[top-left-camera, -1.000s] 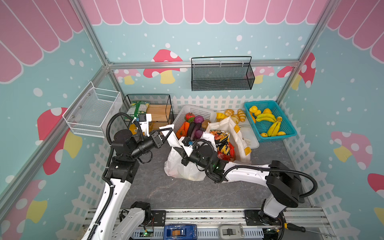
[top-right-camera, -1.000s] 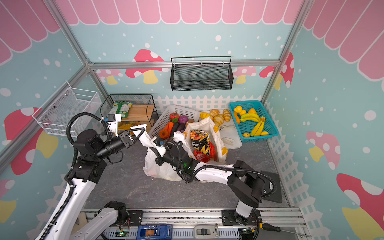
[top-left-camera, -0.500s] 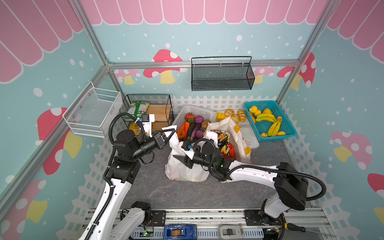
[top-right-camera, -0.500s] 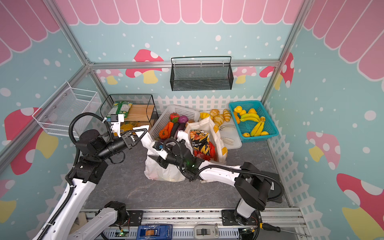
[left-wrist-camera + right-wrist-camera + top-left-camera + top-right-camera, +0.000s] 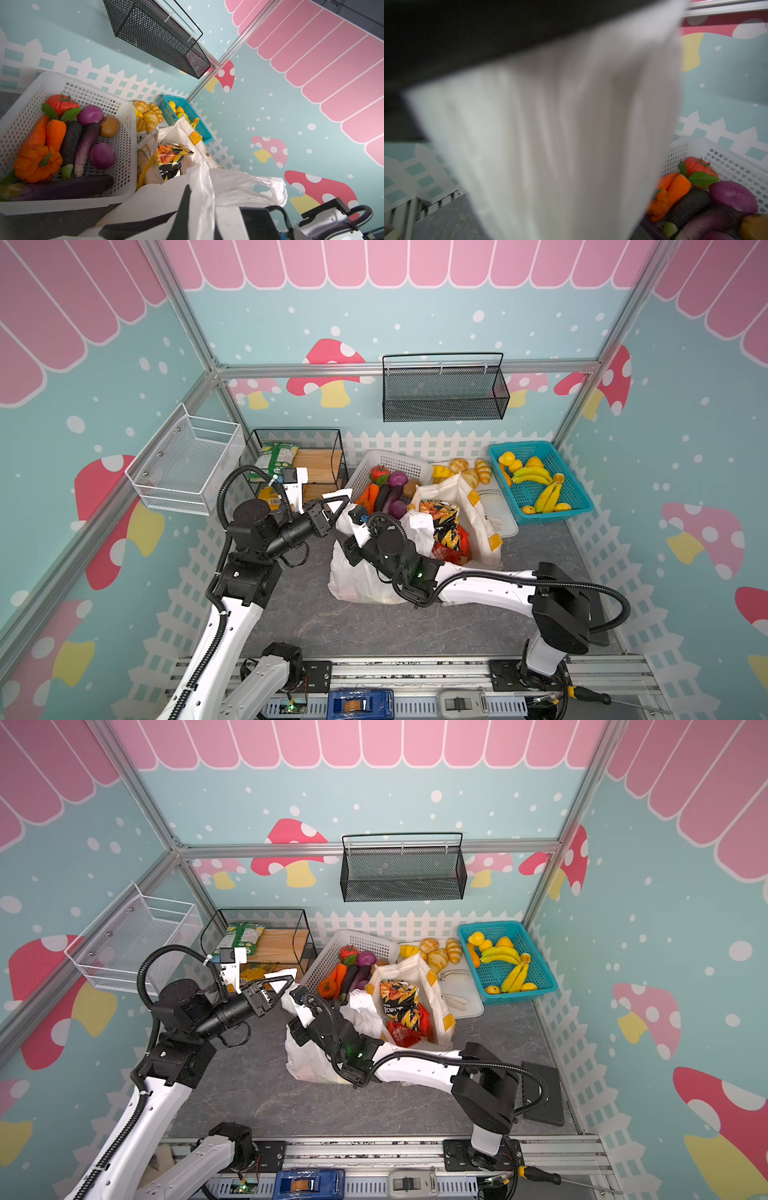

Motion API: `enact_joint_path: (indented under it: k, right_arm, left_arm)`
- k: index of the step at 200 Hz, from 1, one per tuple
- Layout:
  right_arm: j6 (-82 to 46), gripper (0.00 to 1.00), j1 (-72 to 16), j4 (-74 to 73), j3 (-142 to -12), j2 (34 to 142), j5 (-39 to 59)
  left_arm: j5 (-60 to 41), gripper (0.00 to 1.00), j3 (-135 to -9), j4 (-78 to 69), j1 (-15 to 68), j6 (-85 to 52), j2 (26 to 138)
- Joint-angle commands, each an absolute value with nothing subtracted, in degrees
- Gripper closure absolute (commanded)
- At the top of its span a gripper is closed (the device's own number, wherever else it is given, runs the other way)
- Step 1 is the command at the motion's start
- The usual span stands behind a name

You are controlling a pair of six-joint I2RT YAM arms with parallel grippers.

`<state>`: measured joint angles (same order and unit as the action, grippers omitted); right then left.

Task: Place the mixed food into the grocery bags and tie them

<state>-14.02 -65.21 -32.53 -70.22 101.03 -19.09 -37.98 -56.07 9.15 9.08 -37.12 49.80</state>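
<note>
Right hand (image 5: 356,515) is moving up beside the white bag (image 5: 353,585) handle clenched in left hand (image 5: 338,506), its own grip untellable; tying is probably starting.

white arm links (image 5: 486,593), black joints (image 5: 251,524), ribbed black cables (image 5: 221,497)

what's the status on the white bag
Left hand shut on a handle of the white plastic bag. Right hand at the bag top, grip unclear. Bag untied, vegetable basket close behind.
</note>
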Motion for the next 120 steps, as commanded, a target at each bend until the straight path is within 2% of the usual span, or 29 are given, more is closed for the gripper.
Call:
enact_joint_path:
  k: [1,33,62,84,93,120]
  right_arm:
    - [-19.38,0.59,-65.45,-33.21,-69.17,104.51,-24.98]
    - [-17.7,0.6,-65.42,-32.96,-67.09,103.44,-22.91]
    - [-10.35,0.42,-65.24,-29.65,-67.26,98.76,-21.32]
    - [-5.21,0.29,-64.96,-21.2,-70.04,95.74,-17.4]
    - [-3.15,0.21,-64.96,-17.8,-71.01,94.36,-15.95]
    - [3.18,0.17,-64.96,-7.25,-74.2,89.9,-11.73]
  left_arm:
    - [-36.43,1.0,-57.34,8.08,9.32,-37.44,48.96]
    - [-35.51,1.0,-57.4,8.26,9.32,-37.31,49.31]
    - [-35.09,1.0,-58.13,9.34,9.23,-36.66,49.95]
    - [-34.43,1.0,-58.89,10.82,9.14,-35.41,50.4]
    - [-33.88,1.0,-59.28,11.63,9.06,-34.77,50.53]
    - [-32.44,1.0,-59.79,13.44,8.82,-33.25,50.91]
